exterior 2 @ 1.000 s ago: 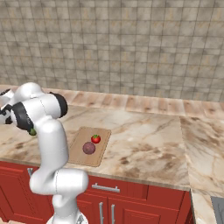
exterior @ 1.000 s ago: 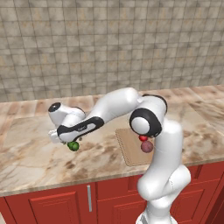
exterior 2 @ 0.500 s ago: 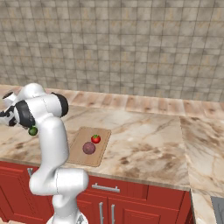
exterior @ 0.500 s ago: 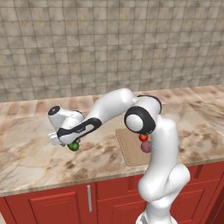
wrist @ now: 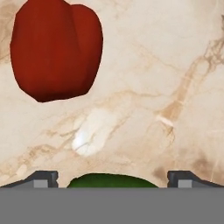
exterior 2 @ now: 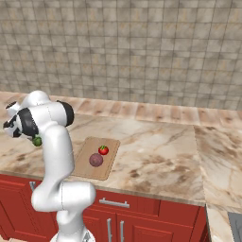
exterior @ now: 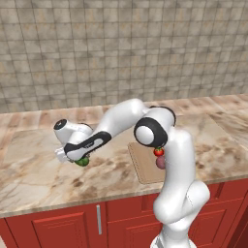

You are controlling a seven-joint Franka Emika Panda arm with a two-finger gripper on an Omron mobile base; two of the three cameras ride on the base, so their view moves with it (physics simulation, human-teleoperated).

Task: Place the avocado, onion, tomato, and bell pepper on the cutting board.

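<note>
The dark-green avocado (exterior: 83,162) lies on the marble counter, left of the cutting board (exterior: 141,167). My gripper (exterior: 76,158) is open and straddles the avocado (wrist: 112,180), with a fingertip (wrist: 42,178) standing clear of it on each side. The deep-red bell pepper (wrist: 56,49) rests on the counter just beyond the avocado in the hand view. On the tan cutting board (exterior 2: 82,163) sit the bright red tomato (exterior 2: 103,150) and the mauve onion (exterior 2: 96,159). My arm partly hides the tomato (exterior: 158,151) and the onion (exterior: 160,162) in the left base view.
The counter's front edge (exterior: 97,201) runs above red cabinets. A tiled wall (exterior: 121,53) rises behind the counter. Bare marble (exterior 2: 156,151) stretches to the right of the board.
The hand has shifted slightly right and lower around the avocado. The avocado has shifted slightly right; the tomato and onion have stayed where they were.
</note>
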